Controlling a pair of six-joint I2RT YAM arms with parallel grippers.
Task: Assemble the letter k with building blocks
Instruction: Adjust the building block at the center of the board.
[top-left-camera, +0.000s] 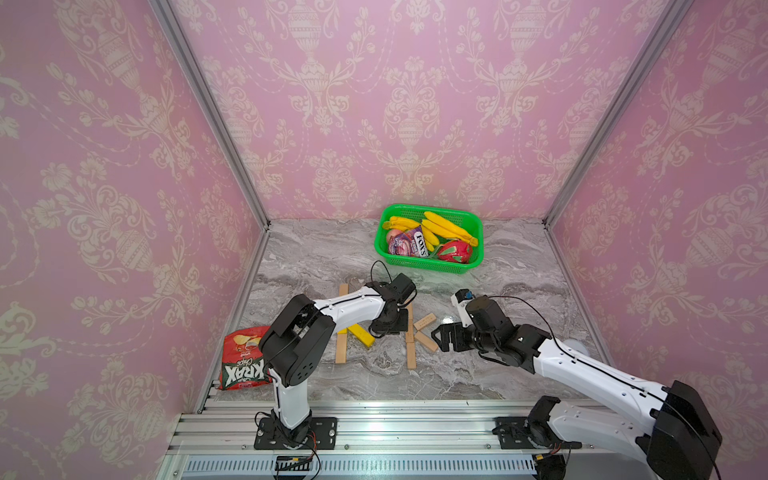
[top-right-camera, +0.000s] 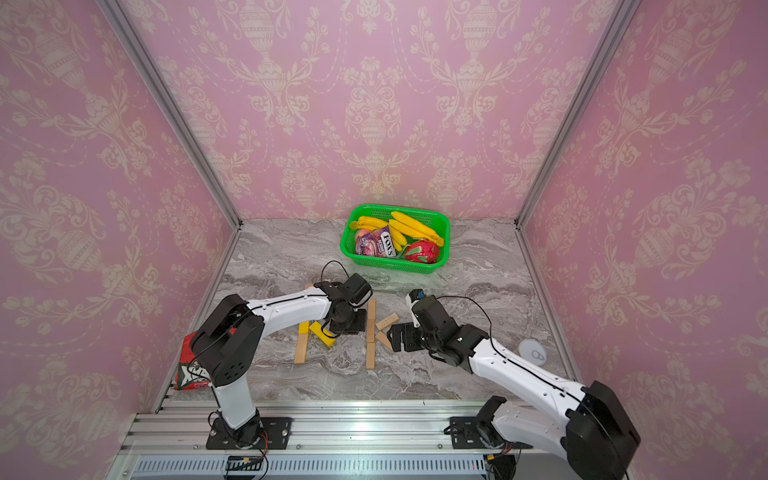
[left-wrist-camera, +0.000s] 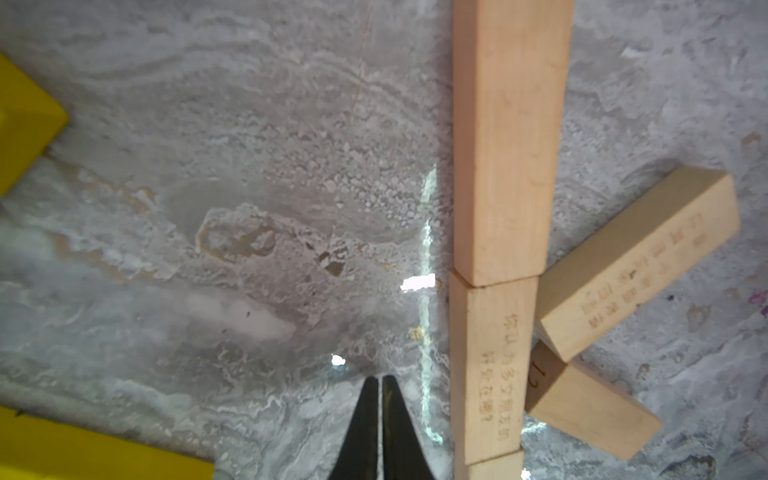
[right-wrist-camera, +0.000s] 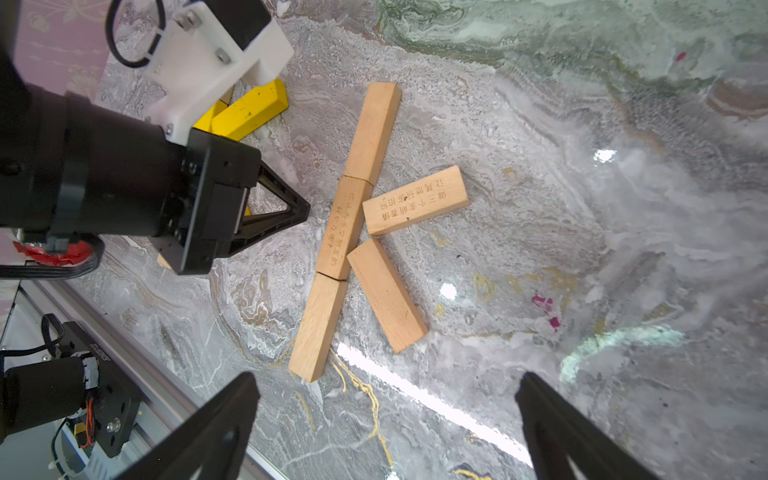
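All-wood letter k (right-wrist-camera: 347, 224) lies mid-way across the marble tabletop (top-left-camera: 316, 257), with the slanted arms (right-wrist-camera: 415, 199) meeting the right side of the stem (top-left-camera: 410, 332). Beside the stem, the left gripper (left-wrist-camera: 381, 380) is pinched together and empty, probably acting as a narrow nudger. On the far side of the arms, the right gripper (right-wrist-camera: 388, 378) is spread wide and empty.

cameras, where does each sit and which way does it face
Top views: high above the front rail, looking down toward the back wall; left arm, right arm, wooden K and green basket show in both top views.
Left wrist: on the left arm, looking down past the shut left hand at the table beside the K's stem.
Right wrist: on the right arm, looking down past the open right hand at the K and the left hand.
Shared: both wrist views show the K.
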